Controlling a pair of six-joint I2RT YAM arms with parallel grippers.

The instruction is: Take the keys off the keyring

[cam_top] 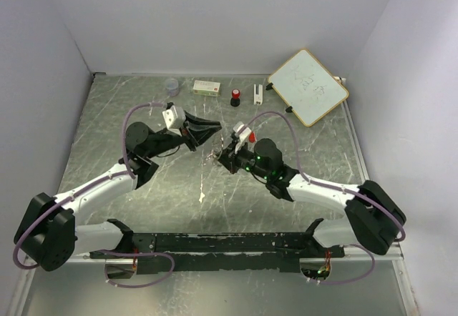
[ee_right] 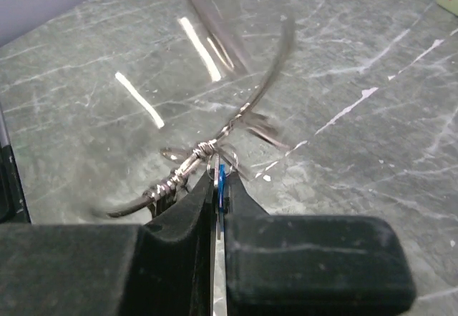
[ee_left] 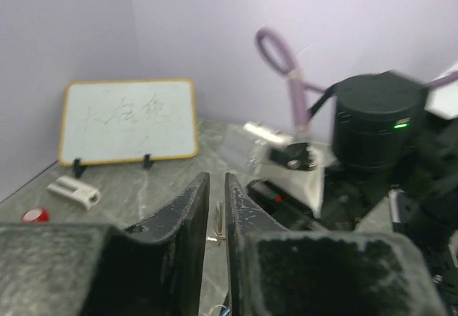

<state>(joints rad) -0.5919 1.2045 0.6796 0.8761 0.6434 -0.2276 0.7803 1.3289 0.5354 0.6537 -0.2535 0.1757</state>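
**Top view, left to right.** Pale walls close the grey table [cam_top: 143,187] on the left, the back and the right. The near edge carries the mounting bar. Two arms meet at mid-table. The left arm [cam_top: 93,187] has bare table on its left out to the wall. Along the back edge stand one clear cup [cam_top: 172,85], one small box [cam_top: 207,86], one black object with a red top [cam_top: 235,99], one white piece [cam_top: 257,94] and one whiteboard [cam_top: 308,87], all well apart from the grippers. The right arm [cam_top: 322,191] has open table in front of it.

**Left wrist view.** The left gripper [ee_left: 217,181] has its fingers drawn nearly together, with only a slit between them. Nothing is caught there, and the background is blurred.

**Right wrist view.** The right gripper [ee_right: 215,196] is pressed together on the blue-headed key [ee_right: 222,176], of which only a sliver shows. Other metal keys can be made out on the ring. The one keyring [ee_right: 193,155] juts from the fingertips above the table, its wire loop smeared by motion blur.
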